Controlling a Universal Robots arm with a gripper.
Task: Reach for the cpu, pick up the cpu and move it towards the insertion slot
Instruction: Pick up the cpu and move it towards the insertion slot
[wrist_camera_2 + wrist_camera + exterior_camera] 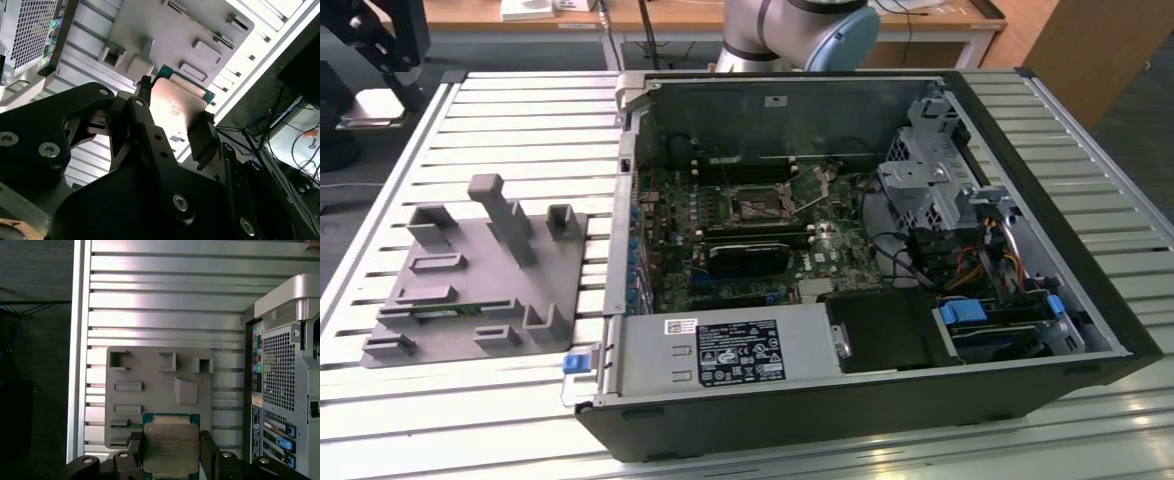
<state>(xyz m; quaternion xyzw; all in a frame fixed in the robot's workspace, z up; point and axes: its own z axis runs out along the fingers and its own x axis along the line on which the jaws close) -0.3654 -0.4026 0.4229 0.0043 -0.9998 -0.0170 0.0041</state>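
Note:
In both wrist views my gripper is shut on the cpu, a flat square chip with a silvery top and a green rim, gripped by two opposite edges between the black fingers. It hangs well above the grey plastic fixture. The insertion slot, a dark square socket in a shiny frame, sits on the green board inside the open computer case in the exterior view. The arm's base stands behind the case.
The grey fixture lies on the slatted metal table, on the exterior view's left of the case. A black block sits just in front of the slot. Drive cages and cables fill the case's right side. The case's rear panel borders the fixture.

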